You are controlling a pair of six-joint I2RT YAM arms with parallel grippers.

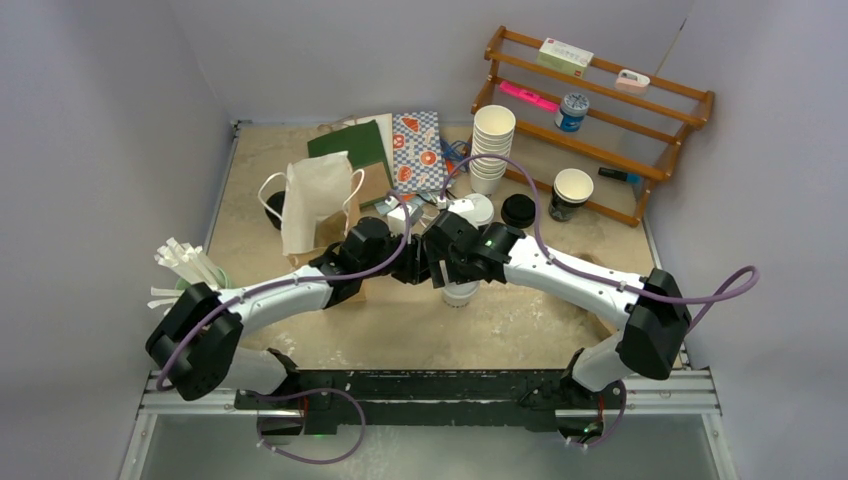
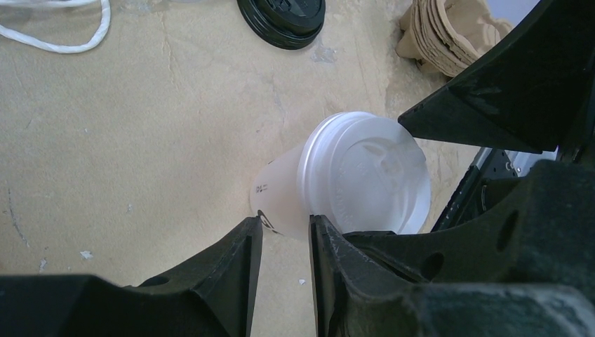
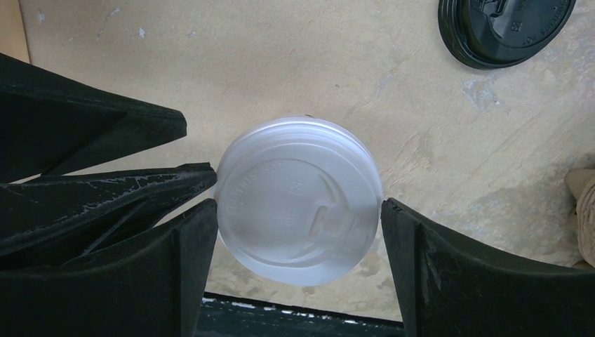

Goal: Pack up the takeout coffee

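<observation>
A small white paper takeout cup with a white plastic lid [image 3: 298, 193] stands upright on the table between the two arms [image 1: 460, 292]. My right gripper [image 3: 299, 207] is open over it, with one finger close against each side of the lid's rim. My left gripper [image 2: 284, 221] comes in from the left with its jaws a narrow gap apart. Bare table shows between its fingertips [image 2: 251, 226], which are up near the lid's rim. A black lid [image 1: 517, 210] sits further back; no cup is under it.
A white paper bag [image 1: 318, 200] stands at the left. A tall stack of white cups [image 1: 492, 145], a loose white lid [image 1: 473, 208] and a dark lidless cup [image 1: 571, 192] are behind. Brown cup carriers [image 2: 449, 31] lie close by, and a wooden rack [image 1: 600, 110] fills the back right.
</observation>
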